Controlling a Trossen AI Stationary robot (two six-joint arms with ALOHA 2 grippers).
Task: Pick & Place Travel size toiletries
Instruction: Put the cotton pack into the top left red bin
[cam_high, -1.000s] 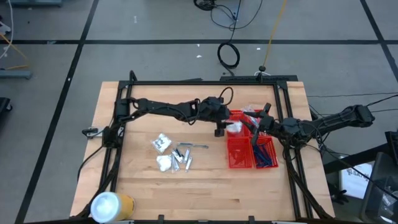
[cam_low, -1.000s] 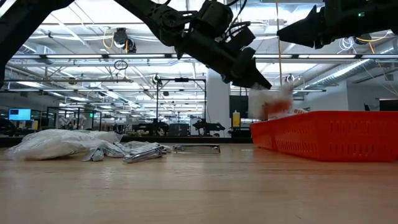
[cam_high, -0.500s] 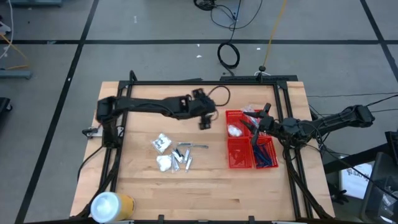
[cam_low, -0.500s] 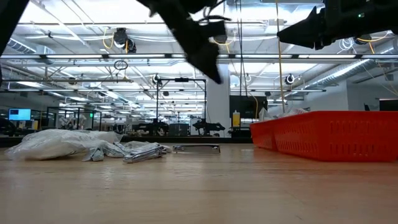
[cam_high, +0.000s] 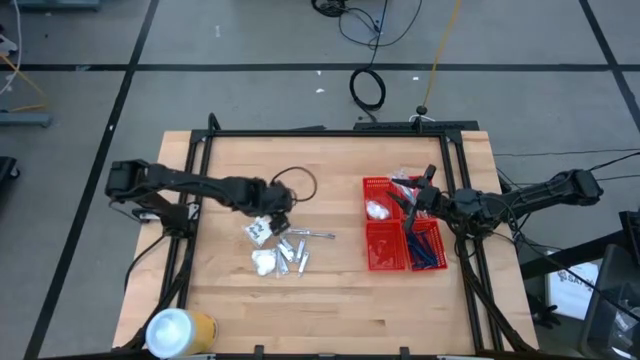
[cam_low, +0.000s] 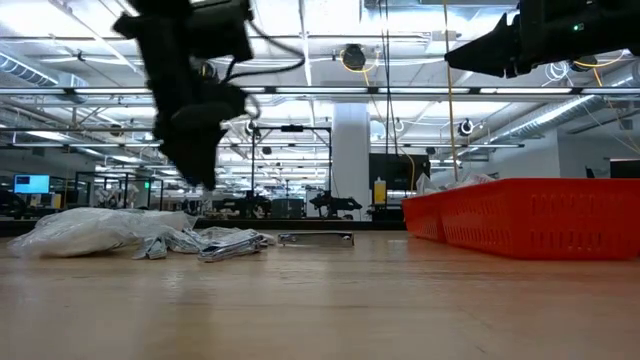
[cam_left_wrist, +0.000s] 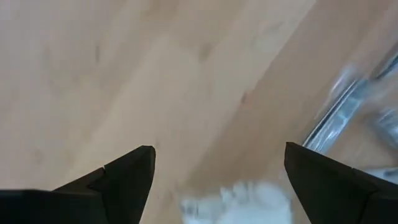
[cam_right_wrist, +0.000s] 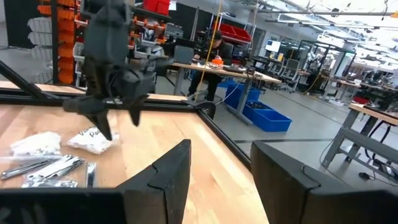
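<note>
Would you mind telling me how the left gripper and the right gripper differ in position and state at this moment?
The left gripper hangs over the loose white packets on the bare table, while the right gripper sits above the red basket. The left's jaws stand wide open; the right's look narrower, its fingers showing a slimmer gap in its wrist view. Both are dark, two-fingered and hold nothing.

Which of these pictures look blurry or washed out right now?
Left wrist view: white packet and silver tube smeared by motion blur. Low view: bright ceiling lights silhouette the left gripper. High view: even light, the red basket fairly sharp.
</note>
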